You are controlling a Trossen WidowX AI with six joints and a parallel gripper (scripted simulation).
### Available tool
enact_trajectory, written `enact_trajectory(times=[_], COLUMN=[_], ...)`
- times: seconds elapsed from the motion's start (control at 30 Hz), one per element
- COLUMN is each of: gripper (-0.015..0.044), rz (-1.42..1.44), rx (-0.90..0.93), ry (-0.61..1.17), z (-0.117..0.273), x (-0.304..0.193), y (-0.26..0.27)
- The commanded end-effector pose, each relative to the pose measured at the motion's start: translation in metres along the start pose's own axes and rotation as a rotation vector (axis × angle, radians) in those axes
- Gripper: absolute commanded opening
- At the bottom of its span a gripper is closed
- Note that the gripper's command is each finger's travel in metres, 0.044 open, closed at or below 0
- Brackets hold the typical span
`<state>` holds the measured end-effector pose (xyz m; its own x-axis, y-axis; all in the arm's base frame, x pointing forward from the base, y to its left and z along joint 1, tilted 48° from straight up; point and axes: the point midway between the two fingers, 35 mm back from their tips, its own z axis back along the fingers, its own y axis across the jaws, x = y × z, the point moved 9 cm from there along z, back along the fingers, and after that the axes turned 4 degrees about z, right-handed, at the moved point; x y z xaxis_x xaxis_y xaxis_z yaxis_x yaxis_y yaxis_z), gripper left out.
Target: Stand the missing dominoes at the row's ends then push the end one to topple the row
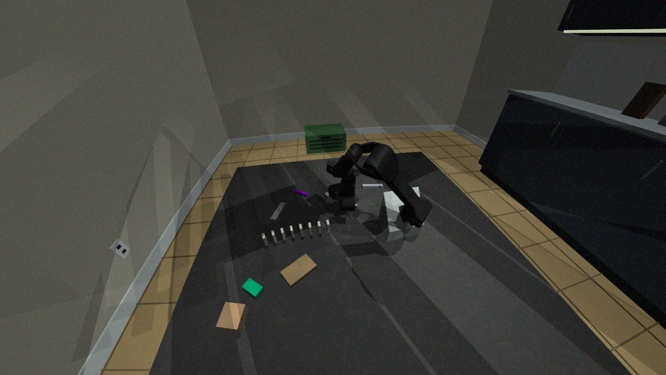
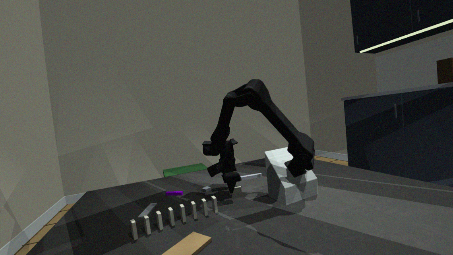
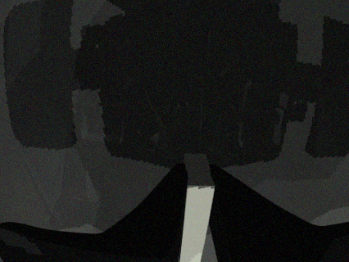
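Note:
Several cream dominoes stand upright in an evenly spaced row, from the left end domino to the right end domino. My gripper points down beyond the row's right end, low at the mat. It is shut on another cream domino, which shows between the fingertips in the wrist view. In the exterior view the fingers hide part of this domino, and it lies low, on or just at the mat. I cannot make out a further loose domino.
A purple bar, a grey strip and a small grey block lie behind the row. A silver bar lies beyond the gripper. A wooden plank, green block and tan block lie in front.

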<state>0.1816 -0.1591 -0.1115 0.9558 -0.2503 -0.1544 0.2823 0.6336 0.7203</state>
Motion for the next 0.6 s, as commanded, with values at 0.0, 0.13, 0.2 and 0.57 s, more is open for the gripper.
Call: enact_trajectory(times=[0.0,0.13,0.2,0.57], gripper=[0.0029,0.0029,0.0029,0.0029], rz=[-0.003,-0.004,-0.004,-0.006], rx=[0.0,-0.002,-0.003,-0.006], ry=[-0.003,-0.002,-0.002,-0.002], z=[0.016,0.064,0.089,0.156], x=[0.001,0.002,0.003,0.005], y=[0.0,-0.002,-0.002,-0.002])
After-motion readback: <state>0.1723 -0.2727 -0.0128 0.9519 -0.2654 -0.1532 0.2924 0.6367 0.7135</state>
